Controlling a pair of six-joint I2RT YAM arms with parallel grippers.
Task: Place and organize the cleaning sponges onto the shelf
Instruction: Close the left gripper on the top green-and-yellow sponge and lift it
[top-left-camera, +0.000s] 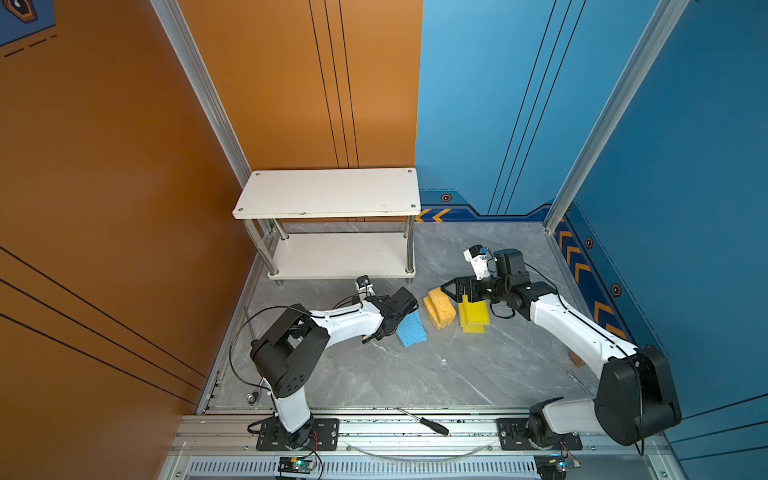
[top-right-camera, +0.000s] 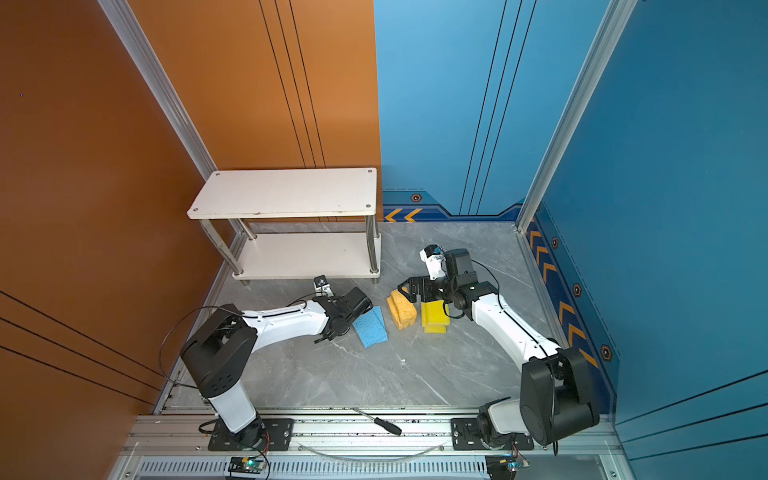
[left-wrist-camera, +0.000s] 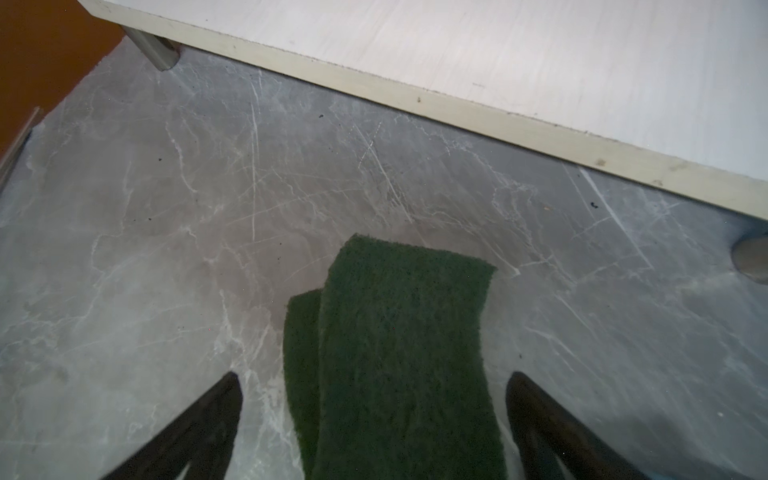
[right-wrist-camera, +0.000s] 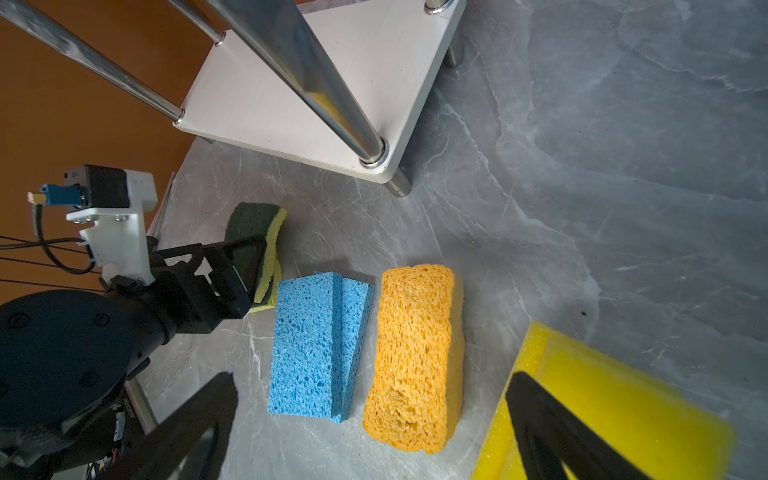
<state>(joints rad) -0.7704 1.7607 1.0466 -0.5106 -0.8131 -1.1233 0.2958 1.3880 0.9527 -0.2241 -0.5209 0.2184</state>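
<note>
On the grey table (top-left-camera: 457, 374), just in front of the shelf (top-left-camera: 328, 195), lie all the cleaning sponges (right-wrist-camera: 316, 345) in view: a green-topped pair (left-wrist-camera: 399, 353), a blue pair (top-left-camera: 412, 330), an orange pair (top-left-camera: 439, 309) and a yellow stack (top-left-camera: 473, 318), set in a rough row. Upper board (top-left-camera: 332, 187) and lower board (top-left-camera: 340, 253) of the shelf are bare, so no placement is done. Left gripper (left-wrist-camera: 374, 376) stands low over the green-topped pair, jaws fully released, one finger on each side and clear of the sponge. Right gripper (right-wrist-camera: 372, 377) hovers by the yellow stack, jaws likewise spread, holding nothing. Judgement: the step in hand is the opening pick, by the left arm. The next move calls for closing squarely on both green-topped sponges, lifting them clear, and carrying them onto a board without striking the chrome legs (right-wrist-camera: 291, 70).
</note>
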